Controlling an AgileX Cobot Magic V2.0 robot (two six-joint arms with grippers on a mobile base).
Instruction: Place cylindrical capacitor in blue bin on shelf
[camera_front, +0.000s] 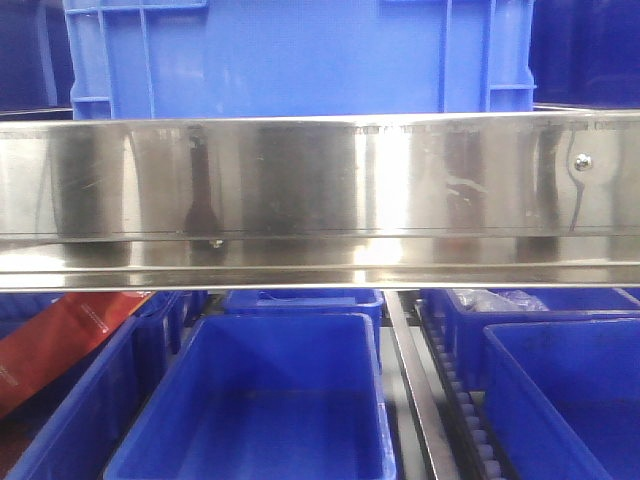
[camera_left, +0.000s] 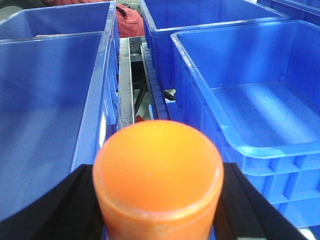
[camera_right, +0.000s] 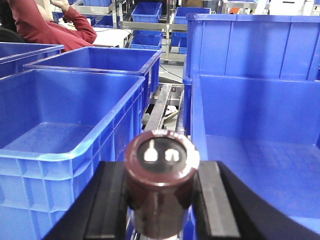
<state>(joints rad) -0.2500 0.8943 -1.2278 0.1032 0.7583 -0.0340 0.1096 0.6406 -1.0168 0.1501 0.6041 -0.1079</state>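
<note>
The cylindrical capacitor is dark brown with two silver terminals on its top face. My right gripper is shut on it, black fingers pressing both sides. It hangs over the gap between a blue bin on the left and another blue bin on the right. My left gripper is shut on a smooth orange cylinder, above the roller track between two blue bins. The shelf's shiny steel rail crosses the front view; neither gripper shows there.
A large blue crate stands on the upper tier. Below the rail sit several blue bins; one at the back right holds clear plastic bags. A person in red sits behind the left bins. More shelves with bins stand far back.
</note>
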